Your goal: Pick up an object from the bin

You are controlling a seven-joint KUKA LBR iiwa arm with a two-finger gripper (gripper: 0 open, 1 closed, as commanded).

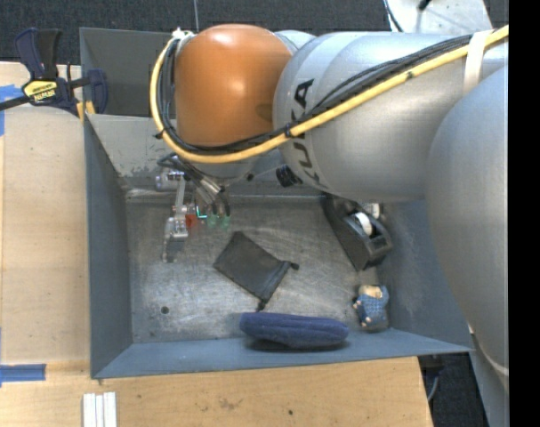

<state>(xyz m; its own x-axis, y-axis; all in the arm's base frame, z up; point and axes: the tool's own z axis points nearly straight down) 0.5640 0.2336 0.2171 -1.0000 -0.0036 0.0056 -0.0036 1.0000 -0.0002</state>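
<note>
Camera view: gripper (176, 232) hangs low over the bin (106, 265) floor, its top hidden under the orange cover (225, 83); whether it is spread or closed cannot be told. Near it lies a dark flat square (250, 263); farther off, the arm partly hides a black tape dispenser (363, 234).

The gripper (176, 231) hangs over the back left part of the bin (105, 265). To its right, near the middle of the floor, lies a flat case (249, 263). In front of the case, a long pouch (294, 329) lies along the near wall. A tape dispenser (363, 234) sits by the right wall. A toy (371, 307) lies in front of it, just right of the pouch's end.
</note>
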